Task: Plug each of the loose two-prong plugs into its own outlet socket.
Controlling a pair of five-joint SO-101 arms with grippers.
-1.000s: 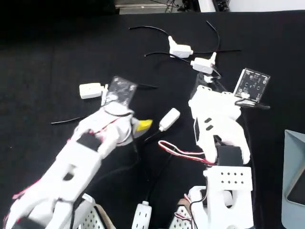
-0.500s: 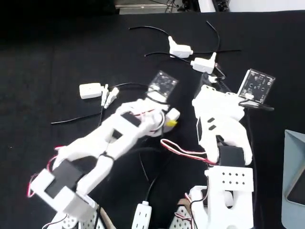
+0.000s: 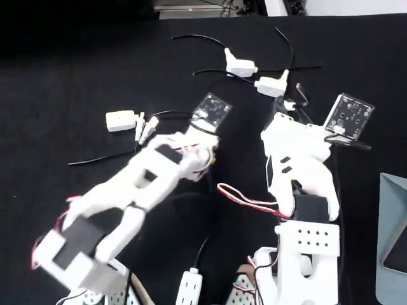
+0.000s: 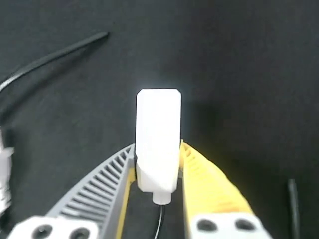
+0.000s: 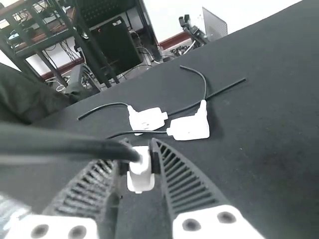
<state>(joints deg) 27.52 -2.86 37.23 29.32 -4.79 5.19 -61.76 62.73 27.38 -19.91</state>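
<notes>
Your left gripper is clamped on one white rectangular socket block at its corded end, probably to keep the far face free. It sits well apart from the flat white plug. Your right gripper, just beside that plug, pinches one small white black-corded plug, likely for mating. These pieces lie loose: that plug, a second flat plug near it, and a white square block well apart with two slim white corded connectors beside it.

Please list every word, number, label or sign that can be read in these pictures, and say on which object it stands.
No text can be read.
Left arm's circuit board: tiny marks, too small to read.
Right arm's circuit board: tiny marks, too small to read.
Held white connector: plain, no print visible.
</notes>
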